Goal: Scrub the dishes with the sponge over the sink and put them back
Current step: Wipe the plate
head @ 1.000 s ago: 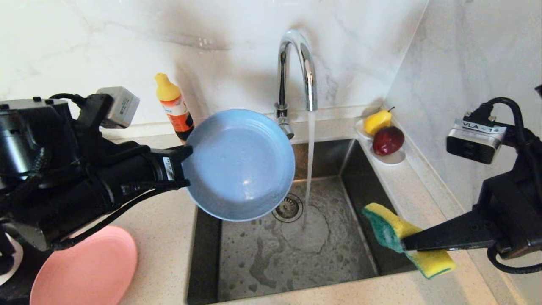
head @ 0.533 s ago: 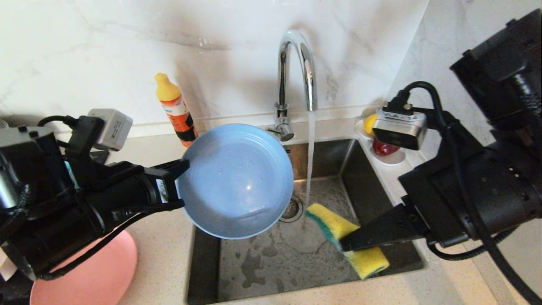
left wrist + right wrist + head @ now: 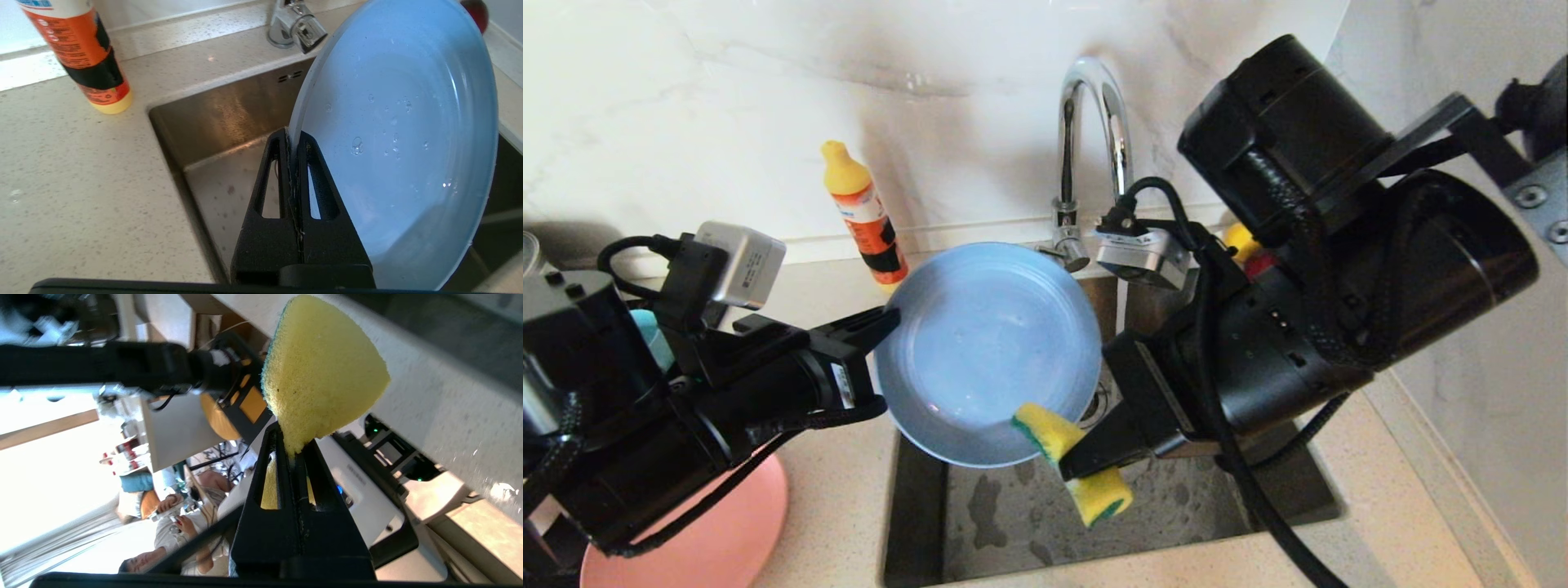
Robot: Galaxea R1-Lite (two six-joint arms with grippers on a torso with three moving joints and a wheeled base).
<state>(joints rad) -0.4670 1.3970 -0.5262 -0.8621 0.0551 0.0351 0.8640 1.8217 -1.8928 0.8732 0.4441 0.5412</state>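
Head view, centre of frame: the right gripper (image 3: 1086, 464) is clamped on the yellow-and-green sponge (image 3: 1072, 461), whose upper end touches, or all but touches, the lower rim of the grey-blue plate (image 3: 988, 351). At centre left the left gripper (image 3: 882, 359) is closed on that plate's left rim, holding it tilted above the sink (image 3: 1013, 523), which fills the lower centre. In the left wrist view the 2 fingers pinch the rim (image 3: 291, 163) and water drops sit on the plate's inner face. In the right wrist view the sponge (image 3: 322, 375) bulges out of the closed jaws.

My reading is that scrubbing of this plate is only starting: the sponge has just met the rim, and the face shows drops but no suds. Putting it back is still to come, and whether the other dishes have been washed cannot be told.

Counted here: 1 grey-blue plate in hand, 1 salmon-pink plate (image 3: 703, 547) at the lower left on the counter, a sliver of something teal (image 3: 654, 339) behind the left arm, 1 sponge, 1 faucet (image 3: 1090, 155) at upper centre, 1 detergent bottle (image 3: 862, 216) left of it. The smaller pale pink plate is not in view.
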